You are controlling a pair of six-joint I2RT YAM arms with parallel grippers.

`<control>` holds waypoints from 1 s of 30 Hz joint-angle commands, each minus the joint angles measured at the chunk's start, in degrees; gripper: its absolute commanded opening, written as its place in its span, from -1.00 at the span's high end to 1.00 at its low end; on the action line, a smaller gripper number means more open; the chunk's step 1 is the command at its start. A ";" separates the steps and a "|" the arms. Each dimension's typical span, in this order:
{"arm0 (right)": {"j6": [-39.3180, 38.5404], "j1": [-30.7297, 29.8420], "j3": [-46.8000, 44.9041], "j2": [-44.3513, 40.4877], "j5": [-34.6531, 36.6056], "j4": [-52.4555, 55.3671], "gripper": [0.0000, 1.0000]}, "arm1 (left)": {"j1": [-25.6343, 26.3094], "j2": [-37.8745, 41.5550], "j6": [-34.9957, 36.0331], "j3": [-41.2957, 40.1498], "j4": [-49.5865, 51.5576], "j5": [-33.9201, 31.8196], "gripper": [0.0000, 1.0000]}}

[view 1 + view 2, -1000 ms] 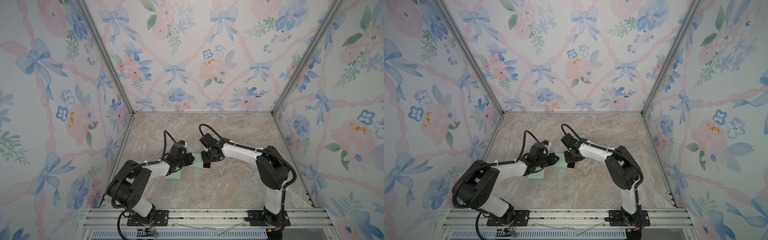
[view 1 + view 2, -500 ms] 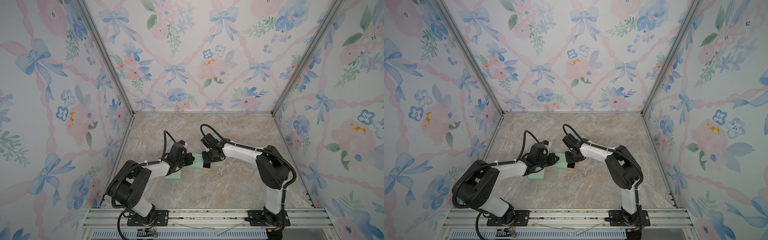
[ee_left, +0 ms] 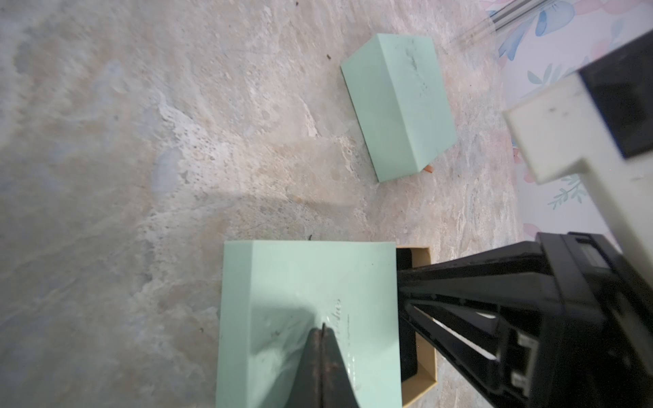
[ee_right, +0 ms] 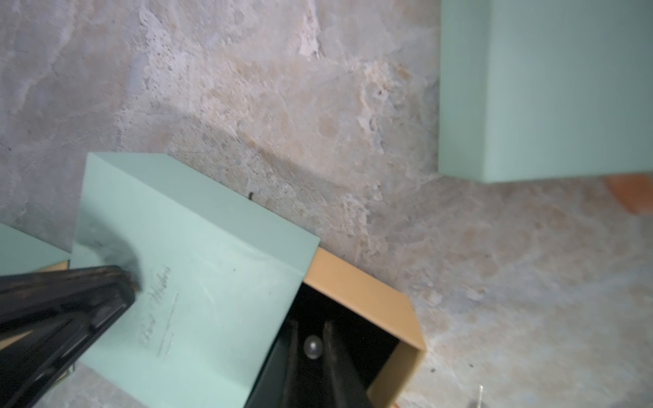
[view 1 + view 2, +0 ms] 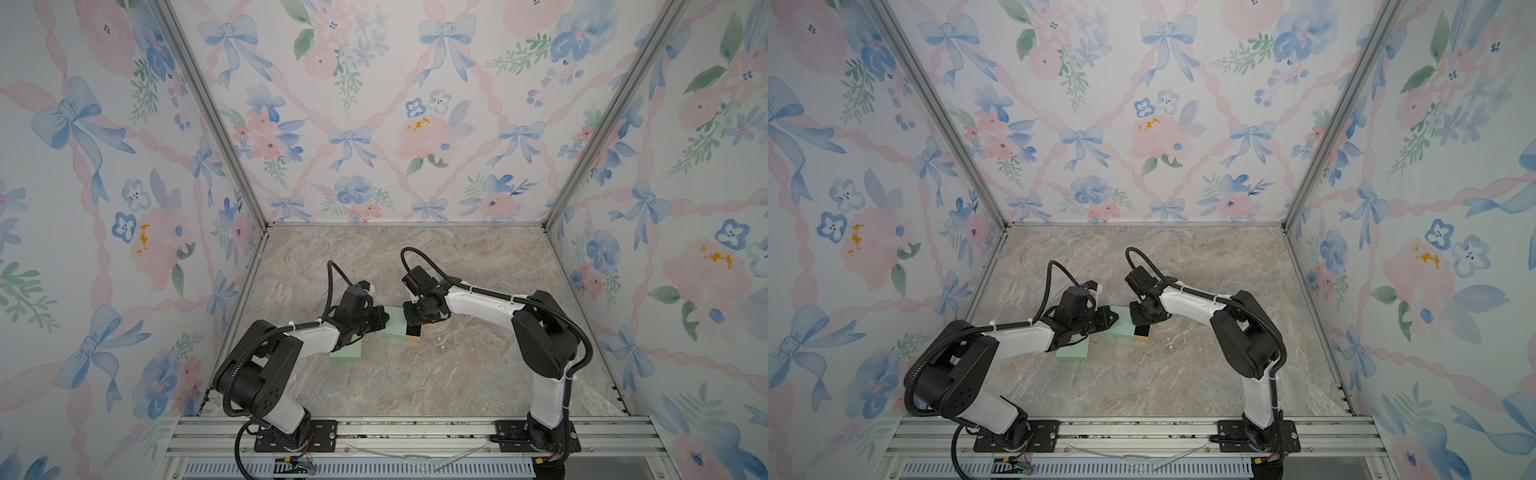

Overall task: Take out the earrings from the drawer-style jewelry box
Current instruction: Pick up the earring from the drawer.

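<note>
The mint green jewelry box lies on the marble table about in the middle, between the two arms. Its tan drawer stands out from the box on the right side and shows a black inside. The left gripper has its jaws clenched together, and their tip presses on the lid of the box. The right gripper reaches down into the drawer. Its jaws stand narrow on both sides of one pearl earring, but I cannot tell if they pinch it. A second green box lies near and left, partly under the left arm. A third green box lies farther away, apart from the others.
</note>
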State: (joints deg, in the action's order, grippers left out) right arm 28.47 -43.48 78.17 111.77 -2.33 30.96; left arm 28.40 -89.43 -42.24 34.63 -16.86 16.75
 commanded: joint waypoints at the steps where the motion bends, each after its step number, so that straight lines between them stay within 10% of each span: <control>1: 0.60 0.62 -0.94 0.30 -0.51 -0.02 0.67 | -0.26 -2.70 1.19 -3.02 10.01 -3.22 1.00; 30: 1.23 3.72 -5.93 -4.80 -4.95 -4.53 0.73 | -0.23 -2.20 1.55 -2.56 10.77 -3.19 1.00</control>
State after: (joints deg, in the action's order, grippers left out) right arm 28.62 -41.30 74.00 109.49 -5.89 27.07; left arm 28.40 -89.43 -42.06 34.63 -16.84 16.73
